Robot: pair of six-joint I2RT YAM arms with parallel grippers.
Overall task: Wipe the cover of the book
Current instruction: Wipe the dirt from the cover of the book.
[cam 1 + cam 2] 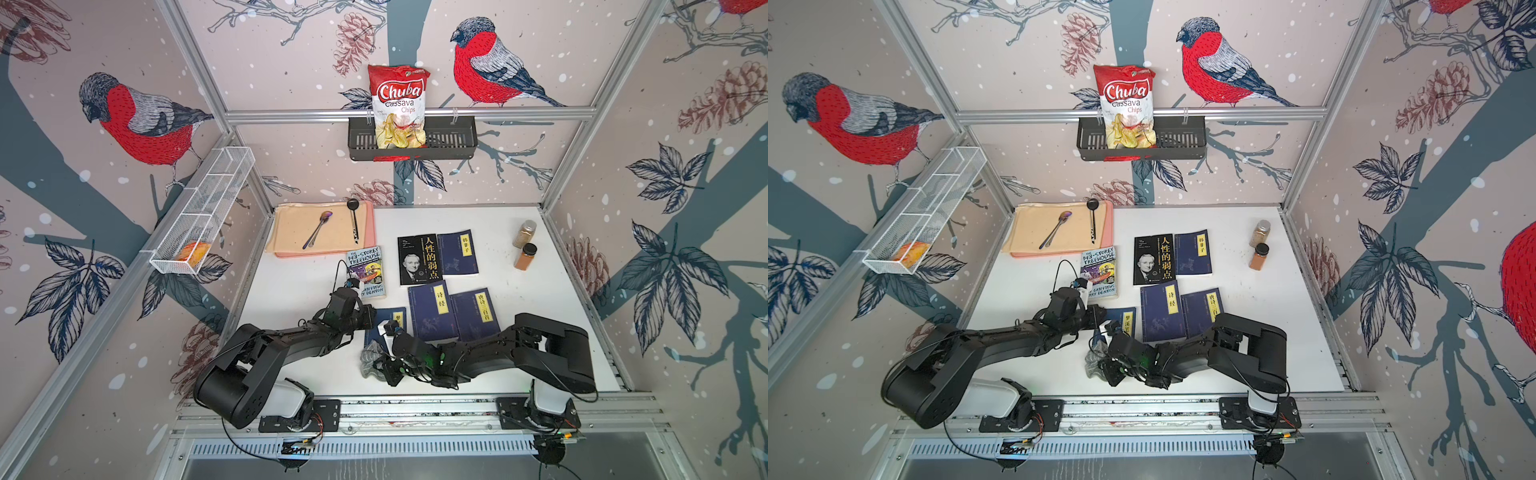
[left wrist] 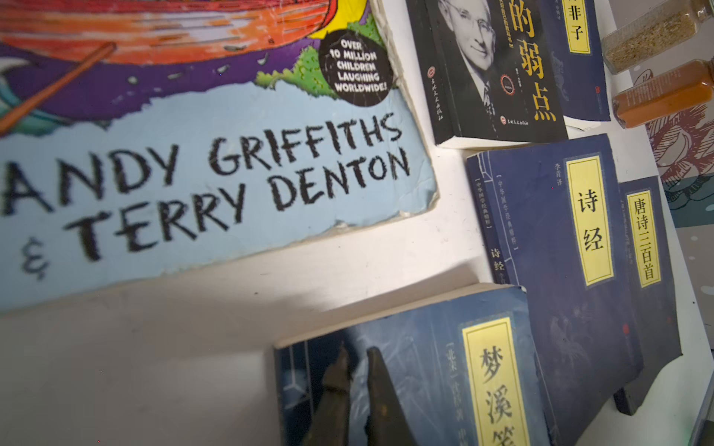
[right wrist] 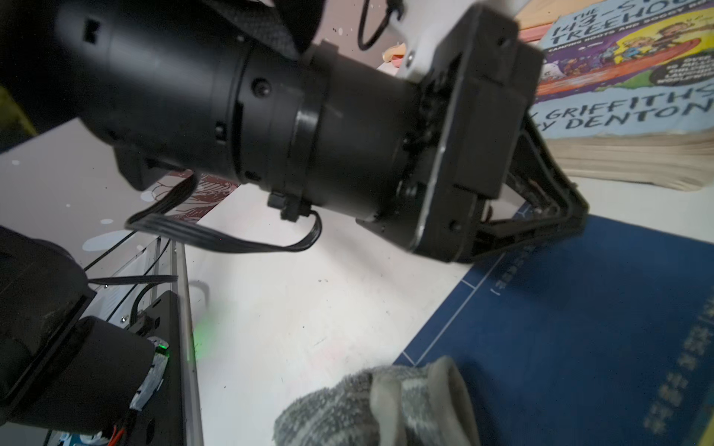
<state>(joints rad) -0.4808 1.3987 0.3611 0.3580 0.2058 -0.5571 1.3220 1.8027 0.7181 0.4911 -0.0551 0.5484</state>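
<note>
The book (image 2: 425, 367) is a small dark blue one with a yellow title label, lying near the table's front; it also shows in a top view (image 1: 397, 321) and in the right wrist view (image 3: 579, 328). My left gripper (image 2: 357, 353) is shut, and its tips rest on the cover near a corner. The right wrist view shows this gripper (image 3: 572, 220) from the side, tips down on the cover. My right gripper (image 3: 417, 386) is shut on a grey cloth (image 3: 347, 409), which lies at the book's near corner. In both top views the cloth (image 1: 370, 359) (image 1: 1094, 361) bulges out beside the right wrist.
A Treehouse paperback (image 1: 365, 272), a black book (image 1: 419, 258) and three other blue books (image 1: 457, 252) (image 1: 432, 311) (image 1: 476, 313) surround it. Two spice jars (image 1: 525, 245) stand at the right. A tray with spoons (image 1: 324, 230) sits at the back left. A chips bag (image 1: 399, 106) hangs in a wall basket.
</note>
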